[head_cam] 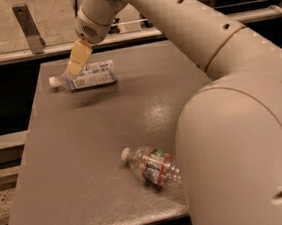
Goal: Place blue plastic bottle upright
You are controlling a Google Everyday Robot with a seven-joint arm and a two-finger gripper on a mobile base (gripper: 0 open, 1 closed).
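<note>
The blue plastic bottle [91, 75] lies on its side at the far left of the grey table [75, 156], white cap pointing left, white-and-blue label facing up. My gripper [74, 69] hangs from the cream arm that reaches in from the right. Its tan tip sits right over the bottle's neck end, at or just above it. I cannot tell whether it touches the bottle.
A clear ribbed bottle [151, 165] with a red-orange and green label lies on its side near the table's front. My arm's big elbow [240, 144] covers the table's right side. A metal bracket [27, 28] stands behind the far edge.
</note>
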